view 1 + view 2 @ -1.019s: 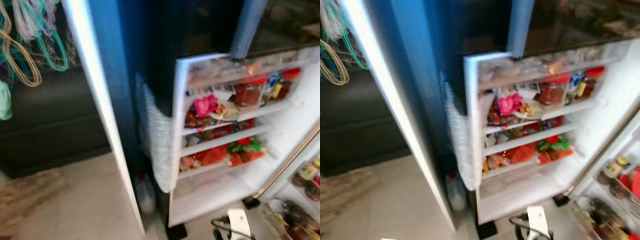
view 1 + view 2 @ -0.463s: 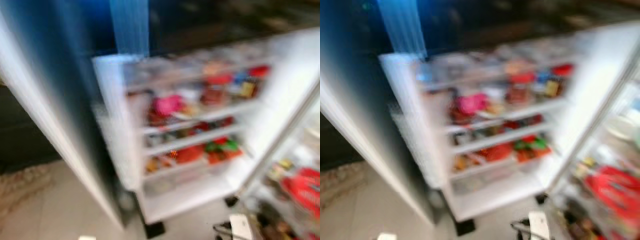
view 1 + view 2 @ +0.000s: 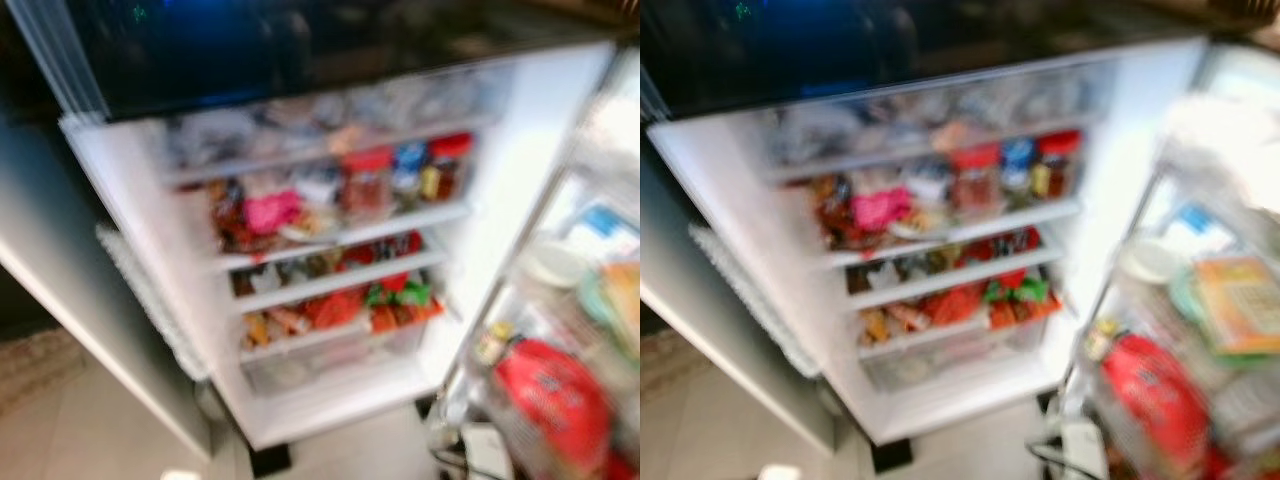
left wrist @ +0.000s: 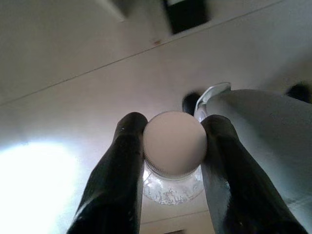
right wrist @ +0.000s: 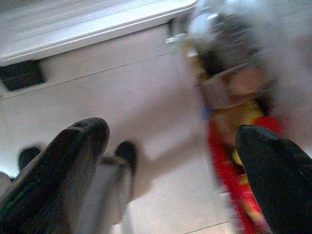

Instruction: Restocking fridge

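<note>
While the left gripper [image 4: 173, 161] clamps a capped bottle [image 4: 174, 146] and the right gripper [image 5: 175, 170] hangs open, the open fridge [image 3: 330, 390] ahead suggests approach underway, shelving next.

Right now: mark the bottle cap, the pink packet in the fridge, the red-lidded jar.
bottle cap [image 4: 174, 142], left wrist view, centre of the white cap's top.
pink packet [image 3: 270, 212], left eye view, middle of the packet.
red-lidded jar [image 3: 367, 160], left eye view, on the red lid.
</note>
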You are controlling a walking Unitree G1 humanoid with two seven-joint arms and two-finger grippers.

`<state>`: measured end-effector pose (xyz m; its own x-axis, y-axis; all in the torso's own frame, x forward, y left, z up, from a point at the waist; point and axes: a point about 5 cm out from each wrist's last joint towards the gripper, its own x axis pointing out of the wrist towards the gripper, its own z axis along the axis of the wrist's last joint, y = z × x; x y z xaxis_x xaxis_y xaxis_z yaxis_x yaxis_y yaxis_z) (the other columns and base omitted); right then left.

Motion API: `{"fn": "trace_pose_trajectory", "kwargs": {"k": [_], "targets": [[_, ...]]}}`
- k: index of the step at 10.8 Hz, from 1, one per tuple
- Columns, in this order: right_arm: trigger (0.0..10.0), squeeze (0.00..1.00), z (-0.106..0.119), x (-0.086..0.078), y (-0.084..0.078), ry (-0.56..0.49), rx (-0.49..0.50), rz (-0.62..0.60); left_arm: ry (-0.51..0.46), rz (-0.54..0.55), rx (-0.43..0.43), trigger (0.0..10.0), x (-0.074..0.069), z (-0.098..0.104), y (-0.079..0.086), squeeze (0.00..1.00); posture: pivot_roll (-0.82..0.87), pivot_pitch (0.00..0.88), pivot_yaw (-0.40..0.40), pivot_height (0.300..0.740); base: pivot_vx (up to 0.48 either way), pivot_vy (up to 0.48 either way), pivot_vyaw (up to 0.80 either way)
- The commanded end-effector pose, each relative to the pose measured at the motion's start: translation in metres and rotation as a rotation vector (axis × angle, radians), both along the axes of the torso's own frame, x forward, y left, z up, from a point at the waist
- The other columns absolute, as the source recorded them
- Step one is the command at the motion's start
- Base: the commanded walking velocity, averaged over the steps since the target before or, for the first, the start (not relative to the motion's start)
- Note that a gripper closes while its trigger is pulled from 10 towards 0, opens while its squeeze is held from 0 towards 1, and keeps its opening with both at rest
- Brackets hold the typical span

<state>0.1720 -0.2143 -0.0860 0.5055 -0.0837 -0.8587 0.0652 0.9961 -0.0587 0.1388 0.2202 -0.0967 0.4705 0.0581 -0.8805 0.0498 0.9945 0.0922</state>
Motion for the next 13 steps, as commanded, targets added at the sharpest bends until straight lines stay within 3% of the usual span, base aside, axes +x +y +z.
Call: {"fn": "trace_pose_trajectory", "kwargs": {"k": [1, 5, 7, 8, 9, 13], "targets": [[10.0, 0.0, 0.001, 0.006, 0.006, -0.017, 0.014, 0.008, -0.003, 0.033, 0.0, 10.0, -0.004, 0.001, 0.008, 0.0, -0.07, 0.0, 0.028, 0.74, 0.0, 0.0, 0.0], [10.0, 0.0, 0.002, 0.007, 0.006, -0.016, 0.019, 0.014, -0.126, 0.057, 0.021, 10.0, 0.006, 0.006, 0.009, 0.0, -0.07, 0.0, 0.026, 0.74, 0.0, 0.0, 0.0], [10.0, 0.0, 0.003, 0.009, 0.005, -0.015, 0.021, 0.036, -0.236, 0.089, -0.022, 10.0, 0.014, 0.012, 0.006, 0.0, -0.07, 0.0, 0.014, 0.74, 0.0, 0.0, 0.0], [10.0, 0.0, 0.004, 0.01, 0.005, -0.015, 0.021, 0.044, -0.36, 0.077, -0.049, 10.0, 0.036, 0.023, -0.003, 0.0, -0.07, 0.0, 0.01, 0.74, 0.0, 0.0, 0.0], [10.0, 0.0, 0.004, 0.01, 0.005, -0.014, 0.019, 0.051, -0.643, 0.008, -0.069, 10.0, 0.091, 0.06, -0.03, 0.0, -0.07, 0.0, 0.008, 0.74, 0.0, 0.0, 0.0], [10.0, 0.0, 0.004, 0.01, 0.003, -0.01, 0.015, 0.051, -0.84, -0.028, -0.112, 10.0, 0.112, 0.088, -0.036, 0.0, -0.09, 0.0, 0.014, 0.74, 0.0, 0.0, 0.0]]}}
